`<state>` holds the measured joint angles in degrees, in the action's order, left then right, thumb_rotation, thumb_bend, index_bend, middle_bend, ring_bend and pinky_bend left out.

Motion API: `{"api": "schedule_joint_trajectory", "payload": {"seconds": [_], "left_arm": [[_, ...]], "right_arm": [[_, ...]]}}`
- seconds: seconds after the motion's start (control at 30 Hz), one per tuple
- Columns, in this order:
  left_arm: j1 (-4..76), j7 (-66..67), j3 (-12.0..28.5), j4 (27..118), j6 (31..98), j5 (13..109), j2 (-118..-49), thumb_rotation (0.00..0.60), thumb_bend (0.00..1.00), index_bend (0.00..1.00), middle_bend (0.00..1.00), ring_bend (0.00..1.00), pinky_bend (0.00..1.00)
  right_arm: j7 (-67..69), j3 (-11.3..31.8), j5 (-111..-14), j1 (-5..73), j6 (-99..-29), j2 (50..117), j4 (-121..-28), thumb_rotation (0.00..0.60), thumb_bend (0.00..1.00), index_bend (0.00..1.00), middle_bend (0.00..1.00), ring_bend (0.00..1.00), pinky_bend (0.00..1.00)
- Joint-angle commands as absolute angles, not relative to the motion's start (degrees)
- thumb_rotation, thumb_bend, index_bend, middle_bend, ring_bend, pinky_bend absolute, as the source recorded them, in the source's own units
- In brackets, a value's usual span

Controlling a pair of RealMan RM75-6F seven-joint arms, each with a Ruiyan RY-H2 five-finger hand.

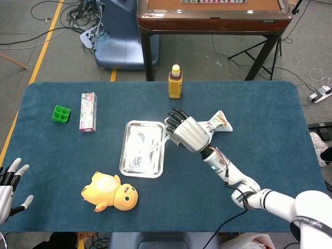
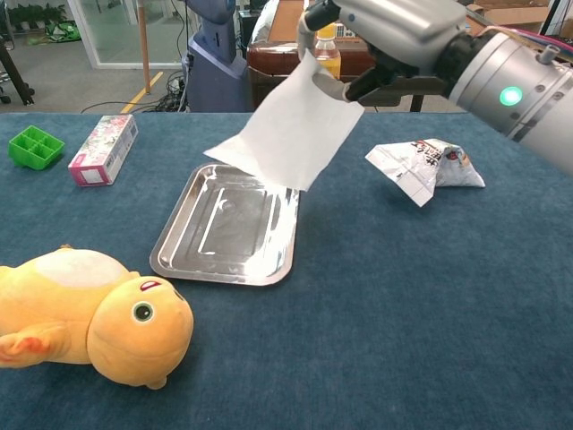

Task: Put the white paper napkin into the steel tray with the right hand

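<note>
My right hand (image 1: pixel 188 133) (image 2: pixel 394 36) is raised above the table and grips the white paper napkin (image 2: pixel 288 134) by its upper corner. The sheet hangs down and to the left, its lower edge over the right side of the steel tray (image 2: pixel 228 222) (image 1: pixel 142 148). In the head view only a thin strip of the napkin (image 1: pixel 162 140) shows under the fingers. The tray lies flat at the table's middle with nothing in it. My left hand (image 1: pixel 11 181) is raised at the near left edge, fingers spread, holding nothing.
A yellow plush duck (image 1: pixel 110 191) lies in front of the tray. A crumpled snack bag (image 2: pixel 423 167) sits right of the tray. A drink bottle (image 1: pixel 175 81) stands behind it. A pink box (image 1: pixel 88 111) and a green holder (image 1: pixel 60 113) lie at the far left.
</note>
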<state>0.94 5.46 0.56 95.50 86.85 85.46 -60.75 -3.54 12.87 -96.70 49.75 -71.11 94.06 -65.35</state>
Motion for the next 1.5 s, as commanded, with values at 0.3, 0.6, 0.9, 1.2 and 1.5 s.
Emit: {"api": "schedule_joint_trajectory", "payload": {"seconds": [0.3,0.6,0.9,1.2,1.5], "left_arm": [[0.76,4.30,0.43,94.42,86.33,84.84,-60.90,0.600,0.22,0.15,0.02,0.08,0.03],[0.98,3.16,0.27,93.69,85.68,84.99,-60.98,0.600,0.22,0.15,0.02,0.08,0.03],[0.63,2.52,0.18,93.41,85.72,84.56,-60.65,0.600,0.22,0.15,0.02,0.08,0.03],[0.35,2.80,0.15,93.60,86.15,84.64,-60.65,0.600,0.22,0.15,0.02,0.08,0.03],[-0.19,4.23,0.19,94.65,86.94,84.37,-60.63,0.600,0.22,0.15,0.02,0.08,0.03]], "right_arm": [[-6.31,6.18,-100.20,50.99,-69.96,102.36,-54.77,0.600,0.46,0.61,0.42,0.27,0.23],[-6.42,2.57,-100.40,51.24,-66.72,108.51,-46.59,0.600,0.46,0.61,0.42,0.27,0.23],[-4.80,2.15,-99.73,51.59,-66.78,111.90,-41.41,0.600,0.46,0.61,0.42,0.27,0.23],[0.02,0.37,-101.30,53.58,-66.90,112.87,-36.59,0.600,0.46,0.61,0.42,0.27,0.23],[5.67,-1.27,-103.05,56.81,-67.19,114.39,-30.31,0.600,0.47,0.61,0.42,0.27,0.23]]}}
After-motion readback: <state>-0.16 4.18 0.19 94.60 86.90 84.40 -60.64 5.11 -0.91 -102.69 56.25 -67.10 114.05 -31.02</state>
